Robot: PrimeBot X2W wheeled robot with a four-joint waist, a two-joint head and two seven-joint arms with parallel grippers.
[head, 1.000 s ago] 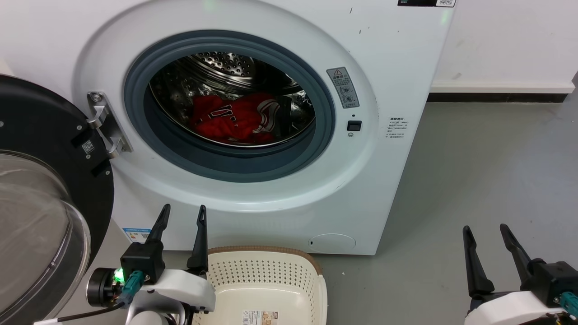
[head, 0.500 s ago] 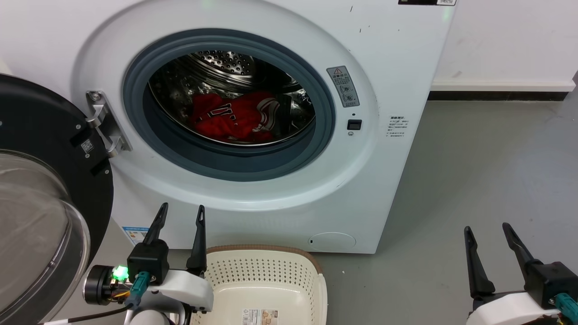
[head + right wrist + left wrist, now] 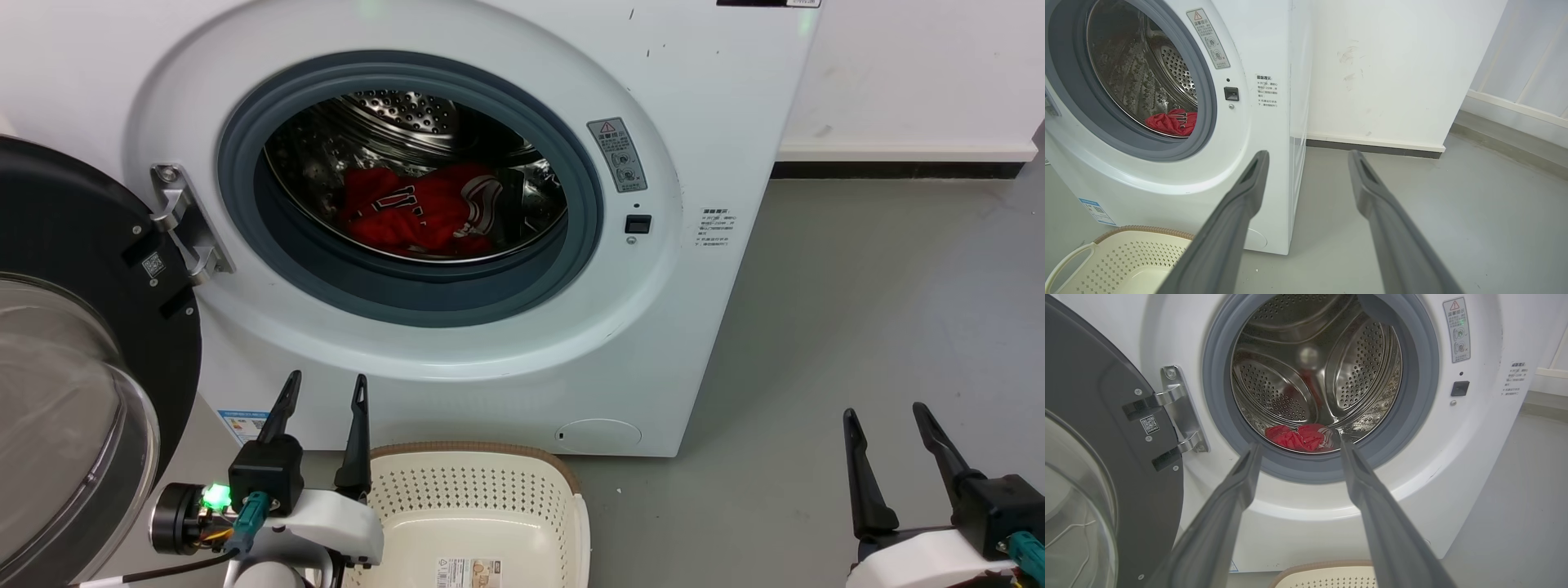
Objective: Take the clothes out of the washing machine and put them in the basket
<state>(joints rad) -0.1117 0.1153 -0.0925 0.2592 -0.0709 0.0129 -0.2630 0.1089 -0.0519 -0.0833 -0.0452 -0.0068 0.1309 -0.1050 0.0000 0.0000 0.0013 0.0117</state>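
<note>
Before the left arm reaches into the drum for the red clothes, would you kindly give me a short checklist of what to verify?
1. Door of the washing machine swung wide, opening unobstructed: ok.
2. Clothes in sight, lying low in the drum: ok.
3. Left gripper open and empty: ok.
4. Right gripper open, empty, off to the machine's side: ok.
5. Basket standing in front of the machine below the opening, nothing in its visible part: ok.
6. No further garment hidden deeper in the drum: cannot tell.
</note>
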